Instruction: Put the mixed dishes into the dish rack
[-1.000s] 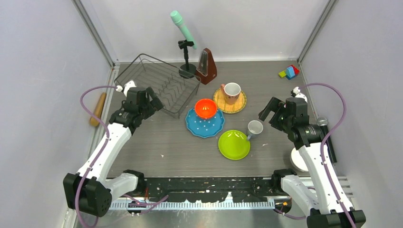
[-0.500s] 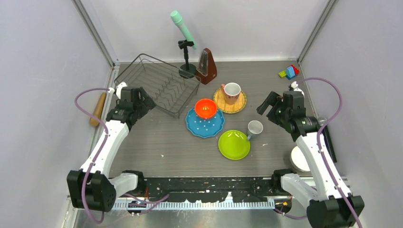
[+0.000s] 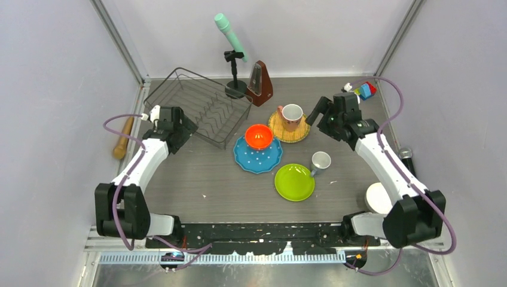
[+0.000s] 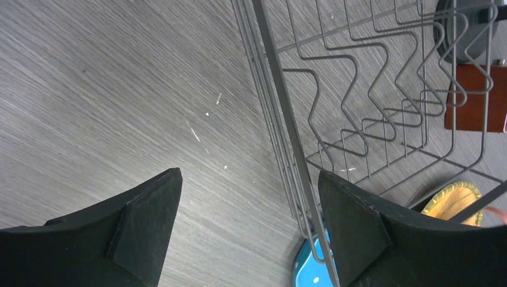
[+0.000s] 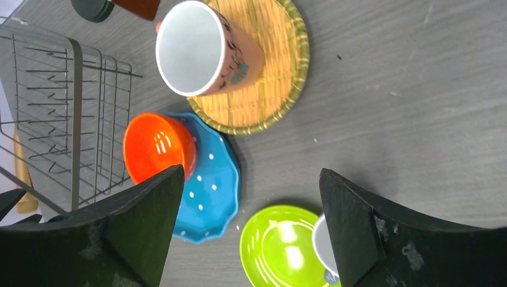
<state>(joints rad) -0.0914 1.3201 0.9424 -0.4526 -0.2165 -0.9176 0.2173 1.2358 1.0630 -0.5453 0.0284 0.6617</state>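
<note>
My left claw [image 4: 248, 191] hung open at the rack's [image 4: 287, 119] near rim; my right claw [image 5: 251, 179], open, was just right of the mug [image 5: 200, 51] on the yellow plate [image 5: 281, 78]. The metronome [image 3: 261, 84] and stand [image 3: 235, 78] crowded the rack. Only the overhead view showed the white bowl [image 3: 373, 198].

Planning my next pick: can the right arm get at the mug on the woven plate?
Likely yes: the right gripper hangs open just beside the pinkish-tan mug on its yellow woven-look plate, with nothing between them.

SURFACE: grey wood-grain tabletop [image 3: 197, 179] | WALLS: plain pale wall panels [image 3: 48, 72] at 9, 12, 3 o'clock | FRAME: metal corner posts [image 3: 117, 39] at 11, 1 o'clock | LIGHT: even
</note>
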